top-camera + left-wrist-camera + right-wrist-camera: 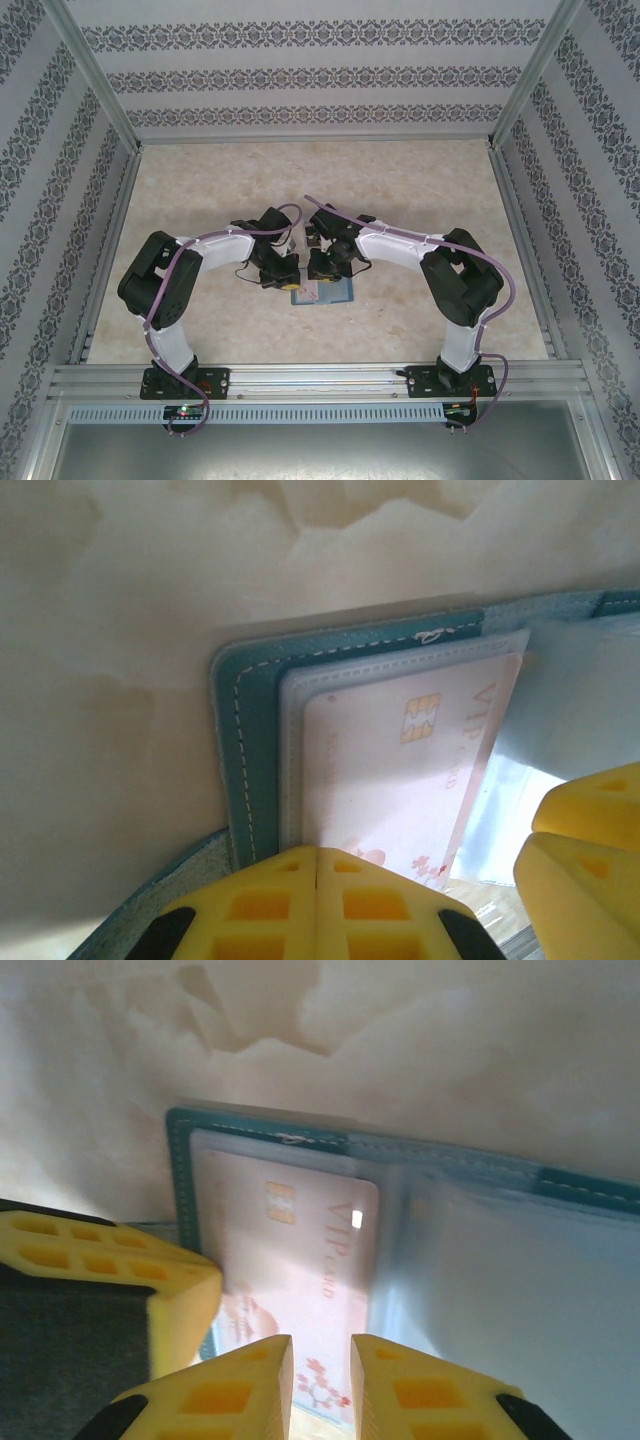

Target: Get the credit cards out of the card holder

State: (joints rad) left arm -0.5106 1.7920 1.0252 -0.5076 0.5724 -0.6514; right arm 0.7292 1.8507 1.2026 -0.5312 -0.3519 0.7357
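The teal card holder (335, 291) lies open on the table between both arms. Its stitched teal border (255, 740) frames clear pockets, and one pale pink credit card (400, 770) with a gold chip lies slightly askew in the left-hand pocket. My left gripper (318, 852) is shut, empty, with its yellow tips resting at the card's near edge. In the right wrist view the same credit card (300, 1250) lies flat on the card holder (182, 1160). My right gripper (320, 1345) hovers over the card's near end, its jaws a narrow gap apart with the card showing through.
Clear plastic sleeves (500, 1300) spread over the holder's right half. The right gripper's fingers (590, 840) crowd the left wrist view, and a left finger (120, 1270) sits close beside the right one. Patterned walls and metal rails (300, 375) bound the beige tabletop (200, 190).
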